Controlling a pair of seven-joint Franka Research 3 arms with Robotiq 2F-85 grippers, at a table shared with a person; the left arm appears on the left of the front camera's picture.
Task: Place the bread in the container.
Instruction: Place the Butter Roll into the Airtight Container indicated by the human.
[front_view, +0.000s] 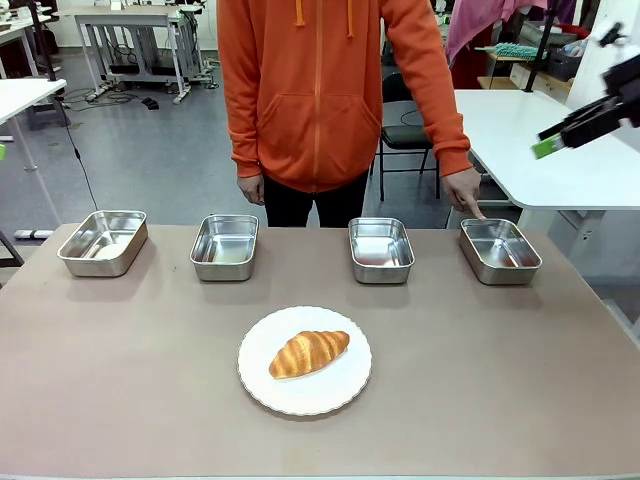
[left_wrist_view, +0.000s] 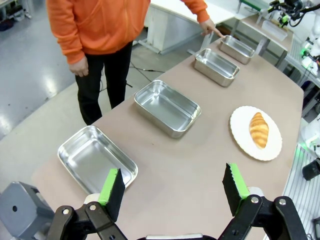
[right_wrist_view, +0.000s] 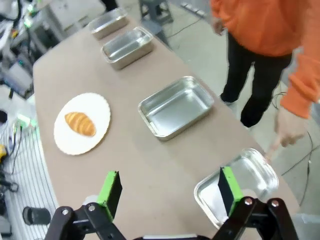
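- The bread, a golden croissant, lies at the middle of a round white plate on the near half of the bench, untouched and well apart from all four steel pans.
- The container the task appears to mean is the pan at the robot's far right, whose rim a person's hand marks with one fingertip; that reading is a judgement from the gesture alone.
- Three matching pans stand in the same row, so the likeliest slip is a drop into the wrong one, above all into the pan next to the pointed one.
- The pointing finger sits at the pan's far rim; a descent there before the hand withdraws could strike it.
- The right end effector hangs high above the bench's right edge, jaws wide and empty, closer to the pan than to the croissant.
- The left end effector hovers over the bench's left end near the leftmost pan, green pads spread wide, nothing between them.
- The glossy, curved crust may slide or roll under a narrow pinch, and a hard squeeze would probably crush the flaky layers.
- A low approach could catch the plate's scalloped edge and drag or tip it.
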